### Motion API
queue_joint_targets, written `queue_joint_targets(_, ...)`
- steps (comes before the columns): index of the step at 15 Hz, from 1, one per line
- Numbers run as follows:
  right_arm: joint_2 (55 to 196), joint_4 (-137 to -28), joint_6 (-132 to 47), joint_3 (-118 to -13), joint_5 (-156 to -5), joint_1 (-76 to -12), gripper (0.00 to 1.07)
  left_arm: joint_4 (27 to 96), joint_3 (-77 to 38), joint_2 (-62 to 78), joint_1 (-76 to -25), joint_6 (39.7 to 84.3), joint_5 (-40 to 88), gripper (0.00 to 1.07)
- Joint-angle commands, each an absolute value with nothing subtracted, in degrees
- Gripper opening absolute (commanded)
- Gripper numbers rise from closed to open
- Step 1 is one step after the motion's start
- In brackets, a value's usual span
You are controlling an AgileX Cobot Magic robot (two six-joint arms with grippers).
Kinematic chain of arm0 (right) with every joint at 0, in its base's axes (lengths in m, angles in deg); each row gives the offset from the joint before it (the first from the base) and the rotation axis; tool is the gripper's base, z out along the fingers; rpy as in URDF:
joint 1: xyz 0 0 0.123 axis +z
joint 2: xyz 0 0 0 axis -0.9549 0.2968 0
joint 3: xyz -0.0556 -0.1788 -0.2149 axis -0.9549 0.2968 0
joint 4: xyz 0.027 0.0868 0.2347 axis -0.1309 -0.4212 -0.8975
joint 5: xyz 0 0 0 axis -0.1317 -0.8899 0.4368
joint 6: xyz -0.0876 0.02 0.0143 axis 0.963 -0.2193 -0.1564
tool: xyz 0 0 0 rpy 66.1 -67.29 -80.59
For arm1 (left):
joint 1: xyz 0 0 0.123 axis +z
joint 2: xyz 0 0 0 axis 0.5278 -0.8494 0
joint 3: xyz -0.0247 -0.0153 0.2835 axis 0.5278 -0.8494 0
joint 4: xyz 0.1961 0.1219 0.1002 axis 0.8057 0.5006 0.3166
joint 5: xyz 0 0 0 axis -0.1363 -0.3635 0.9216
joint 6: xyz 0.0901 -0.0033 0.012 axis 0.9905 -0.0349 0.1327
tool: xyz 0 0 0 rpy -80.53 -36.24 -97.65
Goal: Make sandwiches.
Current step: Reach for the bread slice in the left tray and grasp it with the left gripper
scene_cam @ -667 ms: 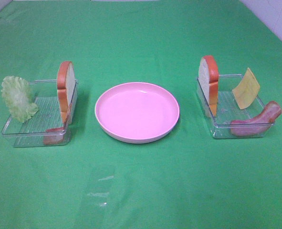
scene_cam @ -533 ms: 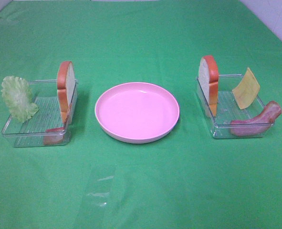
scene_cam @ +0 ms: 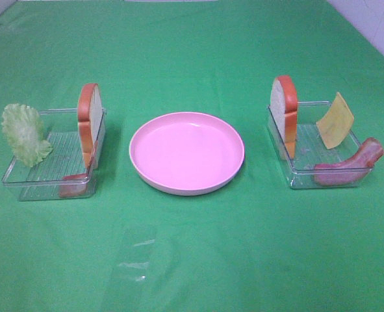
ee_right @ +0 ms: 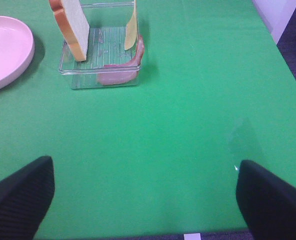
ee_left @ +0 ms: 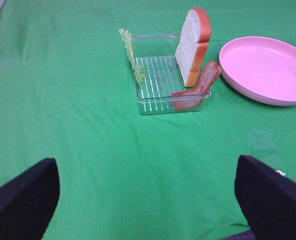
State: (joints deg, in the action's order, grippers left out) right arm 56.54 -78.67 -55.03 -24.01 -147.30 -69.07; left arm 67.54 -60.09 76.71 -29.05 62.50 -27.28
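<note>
While I watch for some change over the last moment, none comes. The left gripper [ee_left: 145, 165] hangs with its jaws spread wide and nothing between them, the right gripper [ee_right: 145, 165] is just as wide and just as empty, and no piece on the green cloth [scene_cam: 192, 260] has shifted from where it stood a moment ago. Ahead of the left gripper, well apart from it, sits the left tray [ee_left: 158, 107], and ahead of the right one, equally out of reach, sits the right tray [ee_right: 100, 80]. From high up neither arm shows, and the pink plate [scene_cam: 186, 153] lies bare in the middle, with the left tray [scene_cam: 45, 194] at its 9 o'clock and the right tray [scene_cam: 308, 180] at its 3 o'clock. In the left tray the lettuce leaf [scene_cam: 24, 134] stands at the 9 o'clock wall, the left bread slice [scene_cam: 91, 123] stands upright on the 3 o'clock side, and the left bacon strip [scene_cam: 75, 183] leans in the 5 o'clock corner. In the right tray the right bread slice [scene_cam: 284, 114] is upright at 9 o'clock, the cheese square [scene_cam: 335, 121] leans at 1 o'clock, and the right bacon strip [scene_cam: 347, 168] drapes over the 4 o'clock corner. To my eye that stillness means the sandwich is not begun, since no layer is on the plate, and a bread slice looks like the first thing to fetch.
</note>
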Motion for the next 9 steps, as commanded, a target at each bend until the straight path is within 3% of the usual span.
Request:
queue_joint_targets(1,55.45,-78.32,-54.75,-23.83,-147.19,-69.3,0.96,67.48,-60.14,77.51,-28.88,61.82,-27.0,0.86)
queue_joint_targets(5,55.45,-78.32,-54.75,-23.83,-147.19,-69.3,0.96,67.71,-59.4,75.5,-28.88,60.84,-25.85,0.86)
queue_joint_targets(9,55.45,-78.32,-54.75,-23.83,-147.19,-69.3,0.96,67.76,-54.87,57.86,-29.11,57.18,-9.35,0.86)
